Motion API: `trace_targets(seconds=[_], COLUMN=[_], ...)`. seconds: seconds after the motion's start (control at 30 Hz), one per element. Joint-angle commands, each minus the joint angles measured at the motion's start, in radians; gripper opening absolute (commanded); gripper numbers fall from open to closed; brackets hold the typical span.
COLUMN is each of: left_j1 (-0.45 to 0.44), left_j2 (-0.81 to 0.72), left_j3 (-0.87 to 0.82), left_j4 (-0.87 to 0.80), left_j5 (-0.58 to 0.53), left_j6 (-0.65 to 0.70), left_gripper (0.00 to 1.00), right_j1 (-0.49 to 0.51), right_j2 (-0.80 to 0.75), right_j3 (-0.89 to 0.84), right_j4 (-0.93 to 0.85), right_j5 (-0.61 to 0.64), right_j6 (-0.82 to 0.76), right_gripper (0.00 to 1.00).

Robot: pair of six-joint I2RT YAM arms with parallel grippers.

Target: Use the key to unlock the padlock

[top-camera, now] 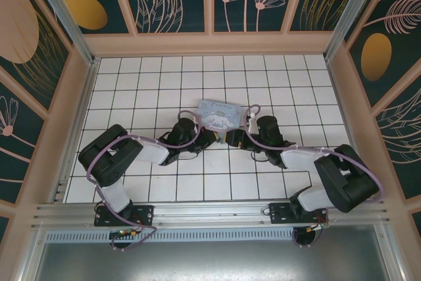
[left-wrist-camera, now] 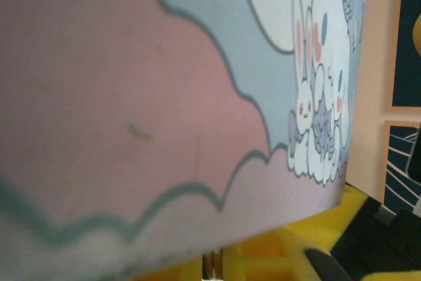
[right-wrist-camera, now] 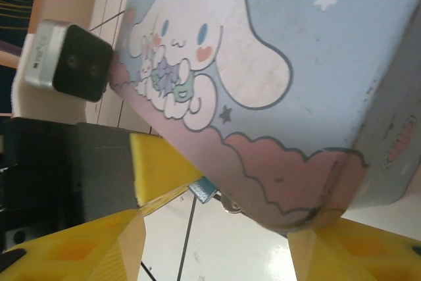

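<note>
Pinching shut, left gripper (top-camera: pixel 216 137) seems to hold the padlock (right-wrist-camera: pixel 202 191) steady at the tin box (right-wrist-camera: pixel 296 64) edge, presenting it. Opposite it, right gripper (right-wrist-camera: pixel 214 231) moves, jaws apart and empty, padlock dead ahead of its fingertips.

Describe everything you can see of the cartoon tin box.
The tin box is a flat rectangle with rounded corners, seemingly painted metal. Its pastel lavender-blue lid shows a white long-eared cartoon animal, pink clouds and small stars. It looks closed and lies slightly askew on the white tiled table, near the middle. A small teal padlock peeks out by its near edge.
</note>
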Motion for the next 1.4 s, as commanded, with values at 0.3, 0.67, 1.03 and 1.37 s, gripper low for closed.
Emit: trace_targets(seconds=[0.3, 0.67, 1.03, 1.37], left_j1=[-0.002, -0.003, 0.030, 0.168], left_j2=[-0.139, -0.337, -0.348, -0.310], left_j3=[-0.062, 0.019, 0.186, 0.255], left_j4=[-0.009, -0.310, -0.548, -0.640], left_j5=[0.015, -0.144, -0.316, -0.264], left_j6=[0.039, 0.167, 0.313, 0.373], left_gripper=[0.63, 0.99, 0.99, 0.99], right_j1=[-0.001, -0.037, -0.013, 0.077], right_j2=[0.118, 0.158, 0.026, 0.159], right_j3=[0.158, 0.236, 0.030, 0.117], right_j4=[0.059, 0.034, 0.077, 0.018], right_j5=[0.039, 0.039, 0.089, 0.165], right_j6=[-0.003, -0.027, -0.070, -0.187], right_gripper=[0.59, 0.59, 0.54, 0.44])
